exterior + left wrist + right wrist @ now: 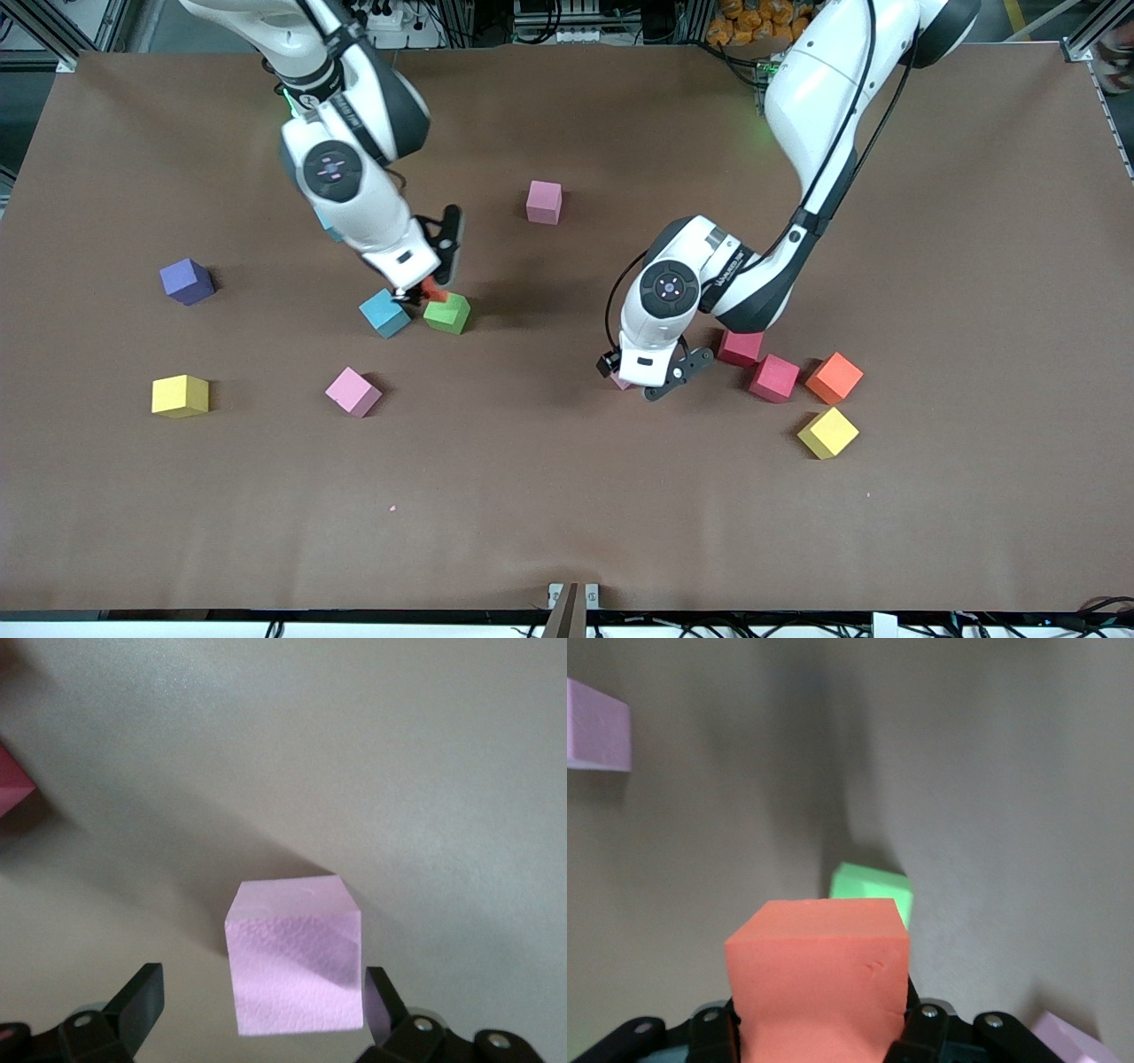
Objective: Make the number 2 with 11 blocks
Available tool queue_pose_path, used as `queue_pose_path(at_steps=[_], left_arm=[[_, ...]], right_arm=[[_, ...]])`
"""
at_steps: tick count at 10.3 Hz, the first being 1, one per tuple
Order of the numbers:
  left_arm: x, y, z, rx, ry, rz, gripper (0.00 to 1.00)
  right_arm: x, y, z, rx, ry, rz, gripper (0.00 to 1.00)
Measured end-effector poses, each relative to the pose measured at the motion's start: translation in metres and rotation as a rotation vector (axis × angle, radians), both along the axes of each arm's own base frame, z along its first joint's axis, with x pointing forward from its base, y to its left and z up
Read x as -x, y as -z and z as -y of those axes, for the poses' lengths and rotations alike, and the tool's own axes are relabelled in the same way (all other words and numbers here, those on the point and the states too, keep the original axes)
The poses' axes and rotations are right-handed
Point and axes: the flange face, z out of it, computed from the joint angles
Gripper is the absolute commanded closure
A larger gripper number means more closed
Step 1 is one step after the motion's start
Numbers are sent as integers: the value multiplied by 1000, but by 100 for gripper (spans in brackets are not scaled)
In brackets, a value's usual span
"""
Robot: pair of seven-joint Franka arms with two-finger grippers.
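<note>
1. Front view shows the right tool [423, 292] up in the air over the gap between the cyan block [385, 313] and the green block [447, 313], closed on an orange-red block [433, 289].
2. Right wrist view shows that orange-red block [819, 979] clamped between the black fingers [713, 1032], with the green block [873, 889] on the counter [1010, 797] beneath it.
3. Left tool [651, 377] is low over the counter, spread wide around a pink block [619, 381] without gripping it.
4. Left wrist view shows this pink block [294, 955] sitting between the two fingers [142, 997], with a gap only on the left side.
5. Two crimson blocks [740, 346] [774, 377] lie just beside the left tool, toward the left arm's end, touching at a corner.
6. An orange block [834, 377] lies just beside the second crimson one, and a yellow block [828, 432] is near it, closer to the front camera.
7. Toward the right arm's end lie a purple block [187, 281] and a second yellow block [180, 395], well apart from the rest.
8. Another pink block [353, 392] sits nearer the front camera than the cyan one; a third pink block [544, 202] lies alone, farther from the front camera, between the two arms.
9. All blocks are scattered; no digit shape is laid out.
</note>
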Motion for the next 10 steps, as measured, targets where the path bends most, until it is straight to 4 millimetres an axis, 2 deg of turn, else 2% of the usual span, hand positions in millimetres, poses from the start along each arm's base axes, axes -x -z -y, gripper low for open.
queue_pose_path(at_steps=[2, 5, 6, 7, 8, 10], left_arm=[[-2, 9, 1, 13, -40, 12, 0], [-1, 26, 8, 35, -56, 30, 0], [-1, 31, 8, 37, -56, 30, 60], [-1, 34, 8, 36, -56, 29, 93], [-1, 35, 8, 36, -57, 29, 100], [-6, 30, 6, 41, -63, 41, 100]], right_arm=[[25, 12, -30, 5, -24, -27, 90], [83, 45, -67, 13, -15, -64, 89], [105, 47, -84, 12, -9, -68, 88], [125, 46, -101, 11, -13, -70, 88], [134, 45, -109, 15, -33, -63, 89], [145, 46, -114, 35, -75, -55, 88]])
